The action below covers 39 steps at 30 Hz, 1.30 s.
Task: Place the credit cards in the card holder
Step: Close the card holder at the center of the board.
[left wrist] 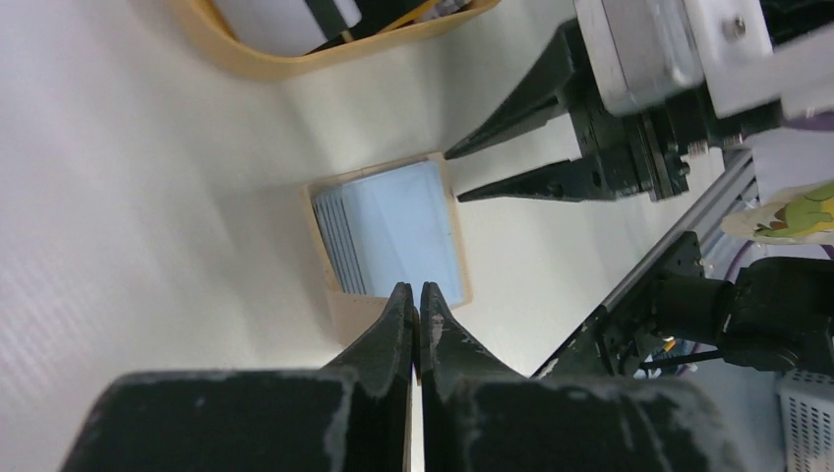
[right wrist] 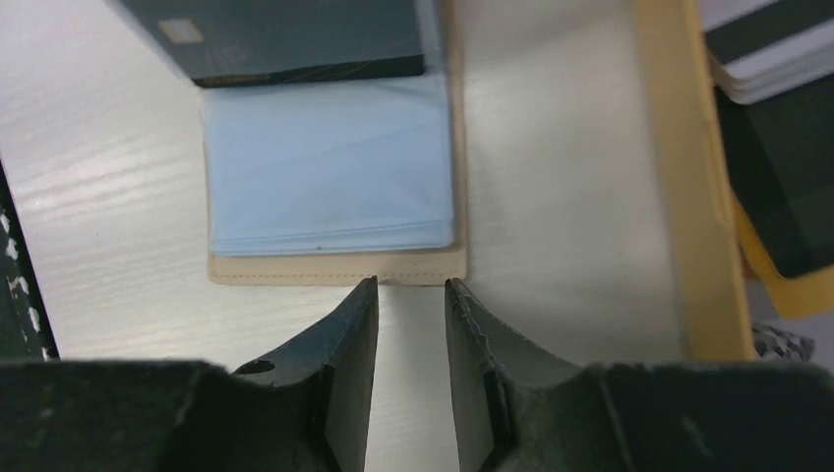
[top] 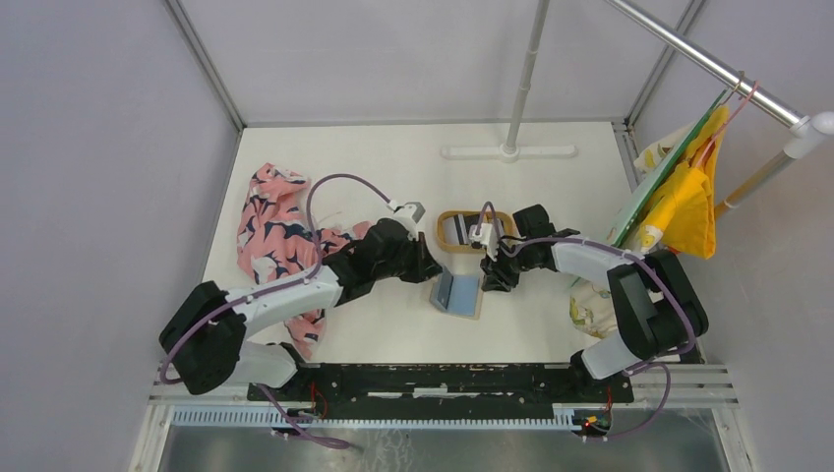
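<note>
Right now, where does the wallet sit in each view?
Top external: wallet at centre.
Left wrist: wallet at centre.
Right wrist: wallet upper left of centre.
Shared landmark: wooden tray, its rim beside the wallet in all three.

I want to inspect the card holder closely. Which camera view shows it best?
The right wrist view: the card holder is close up, blue panel and tan stitched edge clear. The left wrist view shows it farther off, near edge hidden behind the left end effector. The top view shows it small.
</note>
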Available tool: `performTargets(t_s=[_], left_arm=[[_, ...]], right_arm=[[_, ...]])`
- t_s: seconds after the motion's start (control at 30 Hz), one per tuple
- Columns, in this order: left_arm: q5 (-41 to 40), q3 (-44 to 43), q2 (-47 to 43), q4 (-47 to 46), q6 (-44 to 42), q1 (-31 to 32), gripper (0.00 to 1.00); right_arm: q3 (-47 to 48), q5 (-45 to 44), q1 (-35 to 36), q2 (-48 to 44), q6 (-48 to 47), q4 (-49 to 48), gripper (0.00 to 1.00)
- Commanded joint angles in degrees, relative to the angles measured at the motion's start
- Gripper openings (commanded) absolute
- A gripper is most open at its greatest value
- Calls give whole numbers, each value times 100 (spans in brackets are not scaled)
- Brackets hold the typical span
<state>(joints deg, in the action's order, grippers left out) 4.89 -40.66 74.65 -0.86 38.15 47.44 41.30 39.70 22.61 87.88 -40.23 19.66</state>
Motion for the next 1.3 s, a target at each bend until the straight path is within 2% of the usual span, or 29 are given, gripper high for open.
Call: performTargets(t_s=[0.0, 0.37, 0.53, 0.57, 0.6, 0.63, 0.67, 0.7, 0.77, 0.87, 0.97, 1.07, 1.1, 1.2, 1.27], left_arm=[[602, -508, 560, -817, 241, 163, 2], [990, -983, 1926, -1803, 755, 853, 2], [1046, -1152, 2344, -1909, 842, 990, 2], [1048, -1154, 2351, -1909, 846, 995, 5], [1042, -1159, 2325, -1875, 839, 993, 12], [1029, -1169, 2276, -1829, 824, 995, 22], [1014, -1182, 2202, -1765, 792, 997, 28], [1008, -1195, 2096, -1697, 752, 1002, 40], [998, -1214, 1864, -1559, 666, 1003, 58], [992, -1241, 1407, -1299, 470, 1016, 76], [957, -1198, 835, -990, 199, 1012, 79], [493, -1100, 119, -414, -188, 1013, 80], [224, -1044, -163, -171, -318, 1008, 79], [-1243, -750, -953, 683, -675, 978, 78], [-1884, -477, -1156, 1033, -661, 842, 75]], right_arm=[[-69, 421, -269, 121, 1108, -617, 37], [-32, 510, -376, 472, 1747, -815, 36], [202, 432, -681, 393, 1655, -519, 37], [230, 402, -727, 333, 1567, -446, 37], [255, 358, -778, 275, 1487, -394, 38], [264, 324, -821, 202, 1432, -369, 38], [271, 319, -851, 147, 1372, -347, 38], [280, 319, -875, 76, 1320, -327, 39], [290, 363, -896, -27, 1234, -306, 39], [300, 505, -893, -149, 1138, -276, 39], [274, 807, -894, -304, 1022, -289, 39], [220, 1169, -898, -469, 880, -325, 38], [198, 1301, -897, -533, 824, -337, 39], [120, 1553, -896, -653, 795, -433, 38], [107, 1666, -899, -690, 753, -441, 38]])
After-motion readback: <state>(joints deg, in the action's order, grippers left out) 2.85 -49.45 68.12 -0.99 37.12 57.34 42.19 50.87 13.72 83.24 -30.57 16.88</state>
